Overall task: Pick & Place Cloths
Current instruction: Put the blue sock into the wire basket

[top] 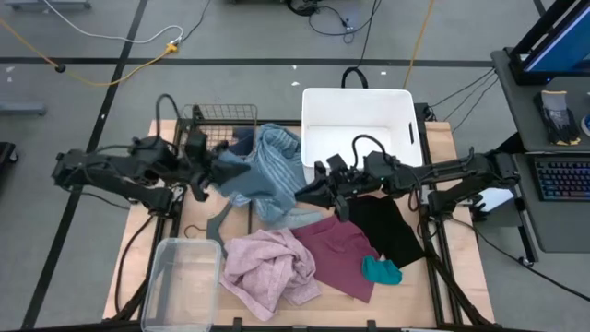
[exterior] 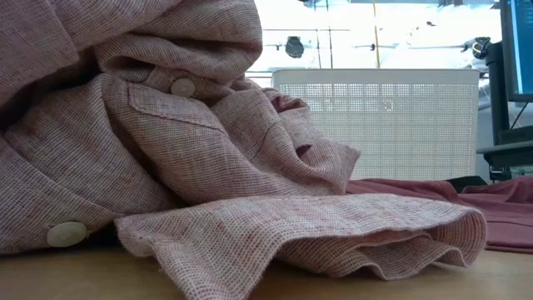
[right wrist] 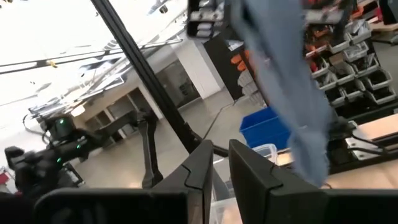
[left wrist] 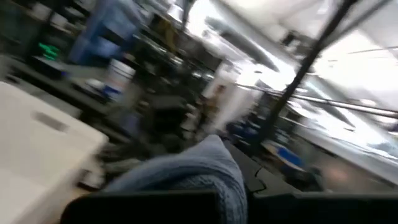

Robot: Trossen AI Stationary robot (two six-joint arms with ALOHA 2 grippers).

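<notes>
My left gripper [top: 218, 168] is shut on a plain blue cloth, in front of the wire basket. The plain blue cloth also shows in the left wrist view [left wrist: 199, 177] and hangs in the right wrist view [right wrist: 292, 93]. My right gripper [top: 306, 194] is beside the blue-striped towel's right edge; its fingers [right wrist: 249, 171] stand close together with nothing between them. The pink cloth [top: 267, 266], the maroon cloth [top: 339, 251], the black shorts [top: 387, 226] and the small teal piece [top: 380, 270] lie on the table. A navy piece [top: 241, 141] lies by the basket. My left gripper holds a bunched part of the plain blue cloth at its left end [left wrist: 208, 168], between its two fingers, coming level from the table's left. The striped towel lies on the table; its lower edge [top: 297, 219] is by the maroon cloth.
A white bin [top: 359, 118] stands at the far middle. A wire basket [top: 219, 118] is at the far left and a clear plastic box [top: 180, 277] at the near left. A grey hanger [top: 217, 221] lies under the towel. The pink cloth [exterior: 166, 142] fills the low view.
</notes>
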